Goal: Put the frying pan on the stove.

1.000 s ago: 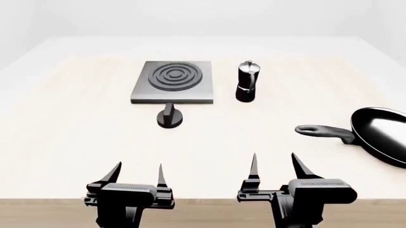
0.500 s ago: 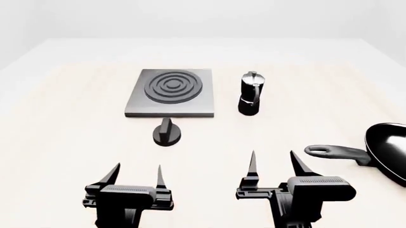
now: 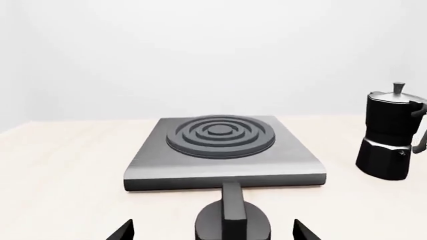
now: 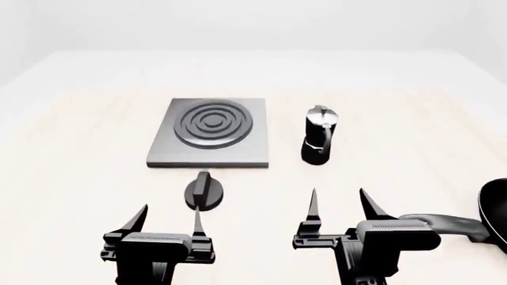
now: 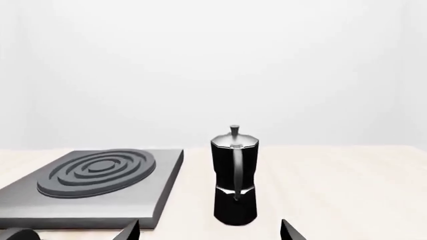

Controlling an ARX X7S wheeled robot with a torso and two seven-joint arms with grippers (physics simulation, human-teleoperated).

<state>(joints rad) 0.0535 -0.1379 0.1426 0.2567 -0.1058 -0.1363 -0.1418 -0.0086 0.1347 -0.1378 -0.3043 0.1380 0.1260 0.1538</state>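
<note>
A: Frying pan point(image 4: 497, 217) first — where does it sit? I only catch a sliver of it.

B: At the far right edge of the head view, on the table point(image 4: 95, 136), mostly cut off. Its long handle point(image 4: 443, 224) points inward and passes just behind the right pincer point(image 4: 338, 205). Neither wrist view shows the pan at all.

A: And the pincers?

B: Both are wide apart and hold nothing. The left pincer point(image 4: 168, 218) hangs just in front of the small round knob point(image 4: 203, 193); the right one faces the moka pot point(image 4: 319, 135).

A: So the step in hand is the reach for the handle?

B: That's my reading. The right arm is the near one, so I'd swing it outward and bring the jaws down across the handle, one finger on each side, closer to the pan's body than to the tip, since a grip far out would probably let the pan droop.

A: Then over to the stove point(image 4: 211, 139)?

B: Yes, and it is well apart from the pan, with the moka pot standing between. I'd lift clear of the pot before crossing, keep the pan level, and set it over the dark rings point(image 4: 211, 123). The knob just in front of the stove is another thing to avoid.
</note>
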